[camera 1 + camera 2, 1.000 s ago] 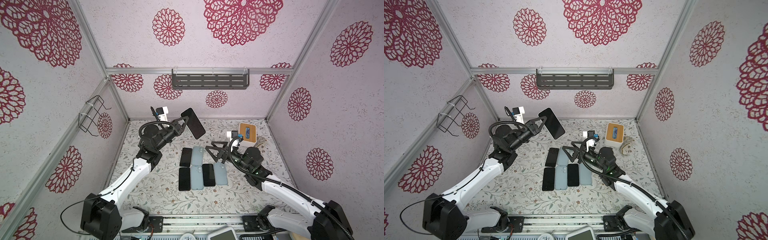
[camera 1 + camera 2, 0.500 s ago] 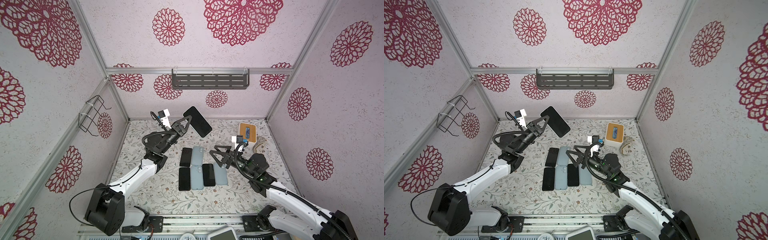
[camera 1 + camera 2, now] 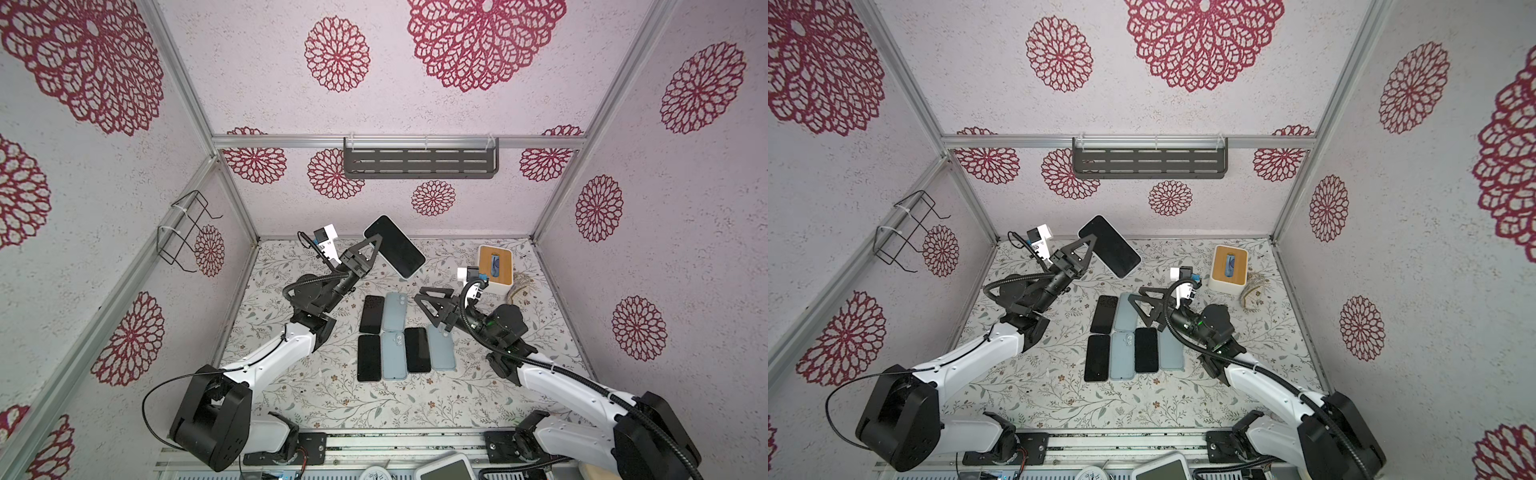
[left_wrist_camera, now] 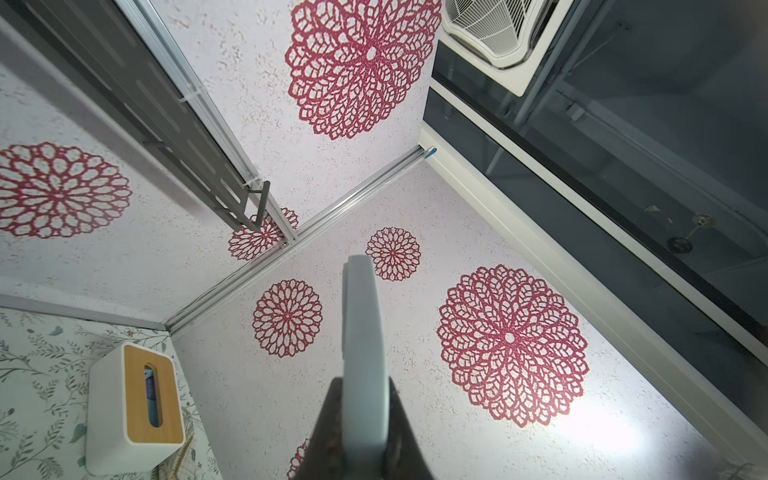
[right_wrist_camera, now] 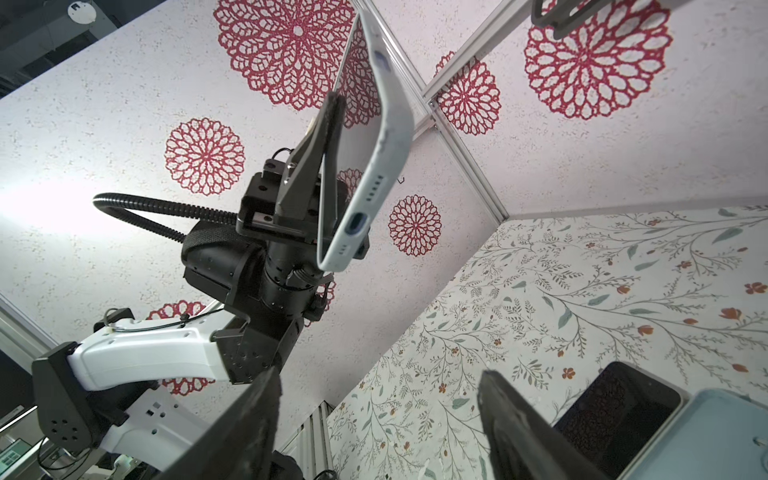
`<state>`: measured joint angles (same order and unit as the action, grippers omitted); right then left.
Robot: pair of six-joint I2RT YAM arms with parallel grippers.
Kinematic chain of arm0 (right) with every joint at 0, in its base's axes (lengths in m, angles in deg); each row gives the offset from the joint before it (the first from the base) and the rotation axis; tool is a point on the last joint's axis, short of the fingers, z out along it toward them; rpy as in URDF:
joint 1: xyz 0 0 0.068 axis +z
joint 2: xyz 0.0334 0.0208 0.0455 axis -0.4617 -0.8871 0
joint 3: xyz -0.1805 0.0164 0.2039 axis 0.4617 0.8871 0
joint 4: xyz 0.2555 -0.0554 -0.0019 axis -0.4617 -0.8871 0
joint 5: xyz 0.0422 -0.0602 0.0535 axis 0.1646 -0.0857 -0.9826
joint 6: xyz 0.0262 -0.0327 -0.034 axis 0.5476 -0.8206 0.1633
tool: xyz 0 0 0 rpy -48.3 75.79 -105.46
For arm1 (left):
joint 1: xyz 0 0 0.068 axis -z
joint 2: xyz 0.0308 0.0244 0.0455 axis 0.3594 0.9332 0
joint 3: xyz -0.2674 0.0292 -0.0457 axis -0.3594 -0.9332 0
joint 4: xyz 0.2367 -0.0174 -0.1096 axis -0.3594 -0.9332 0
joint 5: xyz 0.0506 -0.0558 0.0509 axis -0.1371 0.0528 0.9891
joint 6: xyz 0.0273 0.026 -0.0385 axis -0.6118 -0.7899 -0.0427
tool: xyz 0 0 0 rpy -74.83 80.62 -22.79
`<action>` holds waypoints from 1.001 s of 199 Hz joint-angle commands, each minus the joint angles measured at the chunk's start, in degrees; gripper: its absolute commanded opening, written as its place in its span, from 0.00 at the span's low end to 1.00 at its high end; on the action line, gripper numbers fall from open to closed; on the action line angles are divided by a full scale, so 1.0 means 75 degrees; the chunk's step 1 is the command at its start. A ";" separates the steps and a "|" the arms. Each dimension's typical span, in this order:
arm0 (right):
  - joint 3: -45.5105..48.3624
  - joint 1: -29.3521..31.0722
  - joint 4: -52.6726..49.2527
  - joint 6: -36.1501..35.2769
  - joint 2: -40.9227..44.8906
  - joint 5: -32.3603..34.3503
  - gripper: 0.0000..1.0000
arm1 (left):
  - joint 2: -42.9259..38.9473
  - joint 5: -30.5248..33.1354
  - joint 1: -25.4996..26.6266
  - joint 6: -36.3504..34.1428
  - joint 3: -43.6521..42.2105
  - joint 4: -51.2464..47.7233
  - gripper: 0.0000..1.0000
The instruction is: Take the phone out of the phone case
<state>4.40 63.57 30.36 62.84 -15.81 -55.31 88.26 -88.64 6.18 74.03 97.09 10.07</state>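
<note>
**Both top views.** Pinched between the pressed-together fingers of the left pincer (image 3: pixel 376 244) (image 3: pixel 1090 244): one phone (image 3: pixel 395 247) (image 3: pixel 1109 246), dark screen toward the camera. Sits in its pale blue phone case (image 3: pixel 409 274), tilted, high above the worktop (image 3: pixel 332 399) and near the back wall. Right pincer (image 3: pixel 419 293) (image 3: pixel 1136 293) spread, pinching nothing, hovering high above the worktop, apart from the held phone.

Counted flat on the worktop:
- three dark phones (image 3: pixel 372 314)
- three pale blue cases (image 3: pixel 394 311)

Laid alternating, side by side and touching, in two rows: two things in the far row, four in the near one. Cannot tell whether those cases hold anything.

Also counted:
- one white tissue box (image 3: pixel 494 264) with a wooden top, at the far right of the worktop
- one dark shelf (image 3: pixel 419 162) on the back wall
- one wire rack (image 3: pixel 183 232) on the left wall

**Left wrist view.** One narrow edge of the phone case (image 4: pixel 361 332), upright between two dark fingers (image 4: pixel 328 419) pressed against both its faces. Beyond, one tissue box (image 4: pixel 133 395) on the worktop.

**Right wrist view.** Two dark fingers (image 5: pixel 253 424) of the right pincer wide apart, nothing between. Beyond, left pincer clamped on the phone (image 5: pixel 357 124), one finger across the screen. Bottom edge of the phone case (image 5: pixel 386 137), with its port opening, turned this way. On the worktop, one of the dark phones (image 5: pixel 615 403) touching one of the pale blue cases (image 5: pixel 706 436).
</note>
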 commanded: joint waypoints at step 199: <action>-0.0947 0.0170 0.3309 0.1497 -0.1577 -0.0557 0.34 | 0.0262 0.0345 0.0160 0.0388 -0.0254 0.1293 0.00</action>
<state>-0.43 64.47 50.38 73.18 -27.55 -58.69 89.92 -87.02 6.97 75.87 95.45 14.56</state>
